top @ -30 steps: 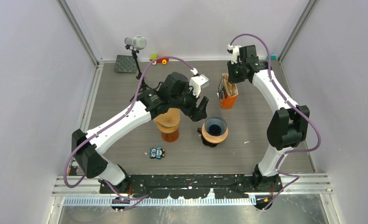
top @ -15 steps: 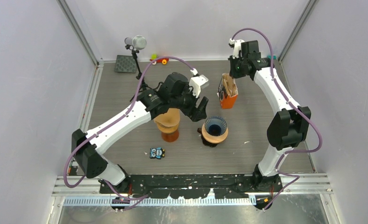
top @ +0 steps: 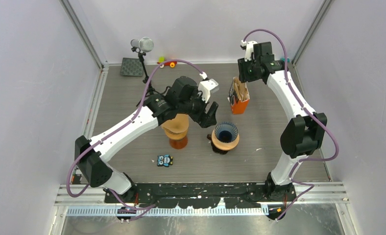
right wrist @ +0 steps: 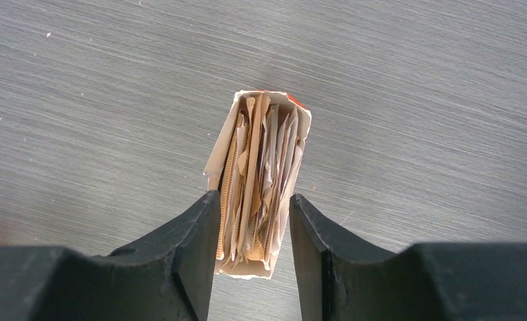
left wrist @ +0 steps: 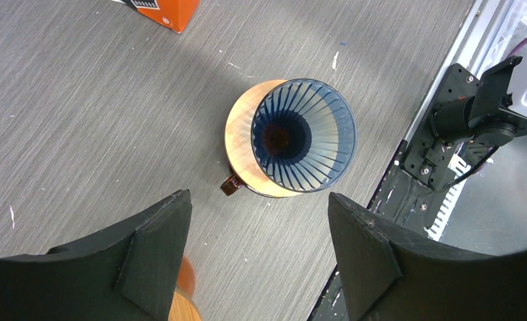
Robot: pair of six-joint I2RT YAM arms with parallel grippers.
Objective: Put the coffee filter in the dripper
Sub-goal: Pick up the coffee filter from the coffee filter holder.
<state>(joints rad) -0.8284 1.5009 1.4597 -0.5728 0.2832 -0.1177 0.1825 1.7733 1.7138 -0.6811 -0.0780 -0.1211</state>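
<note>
1. The dark blue ribbed glass dripper with a wooden collar sits on a brown mug near the middle of the grey wood-grain desk, a little toward the near edge.
2. The brown paper coffee filters stand upright as a packed stack in a small orange cardboard box, behind the dripper toward the far edge and right of centre.
3. The right gripper hangs over that box. Its fingers are apart and flank the stack in the wrist view (whether they touch the paper cannot be told).
4. The left gripper hovers just behind and above the dripper, its black fingers spread wide and holding nothing.
5. A terracotta-coloured stacked vessel stands just left of the dripper, partly under the left arm.
6. A small owl-patterned card lies toward the near edge, and a silver microphone on a black stand rises at the far left corner.
</note>
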